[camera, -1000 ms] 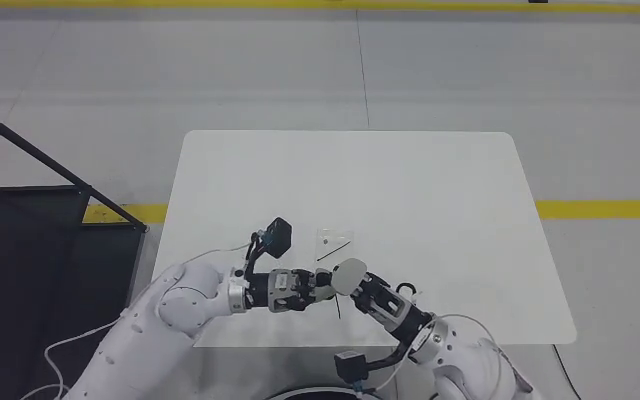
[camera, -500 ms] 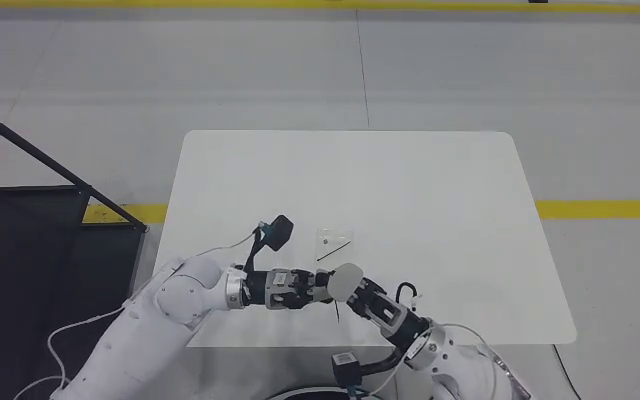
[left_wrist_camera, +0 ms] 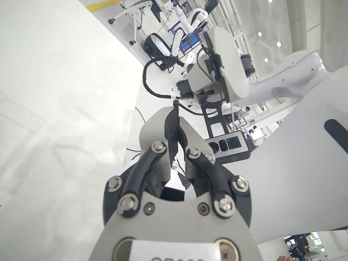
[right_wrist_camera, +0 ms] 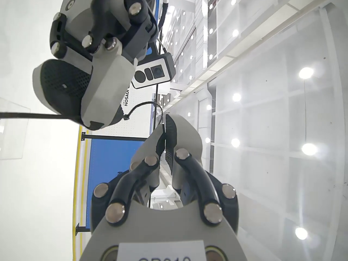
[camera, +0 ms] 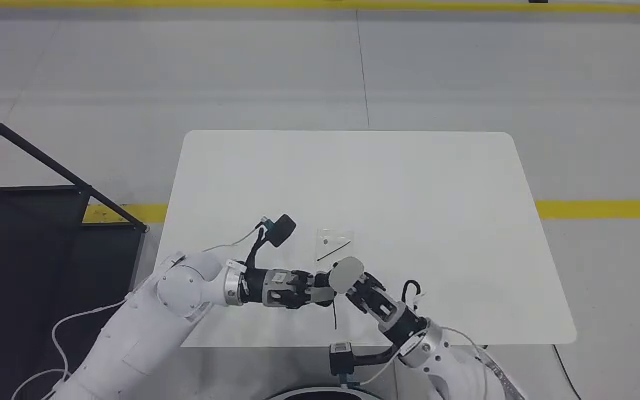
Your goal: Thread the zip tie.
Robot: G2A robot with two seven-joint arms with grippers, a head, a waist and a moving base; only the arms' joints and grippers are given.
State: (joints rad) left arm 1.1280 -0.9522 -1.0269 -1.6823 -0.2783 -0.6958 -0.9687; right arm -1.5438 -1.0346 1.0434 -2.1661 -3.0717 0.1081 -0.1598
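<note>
The zip tie is a thin black strap held above the near part of the white table. In the right wrist view its strap runs straight into my left gripper, which is shut on it. Past those fingers the tie bends in a short arc to my right gripper, also shut on it. From above, my left gripper and right gripper stand tip to tip, with the tail pointing toward the near edge. My left gripper has its pads pressed together.
A clear plastic sheet lies flat on the table just beyond the two grippers. The near table edge is close below them. Yellow floor tape runs past the table's right side.
Both grippers have kept their hold and drifted slightly left together. The tie's tail now hangs a bit farther toward the near edge, and the right arm has drawn in closer.
</note>
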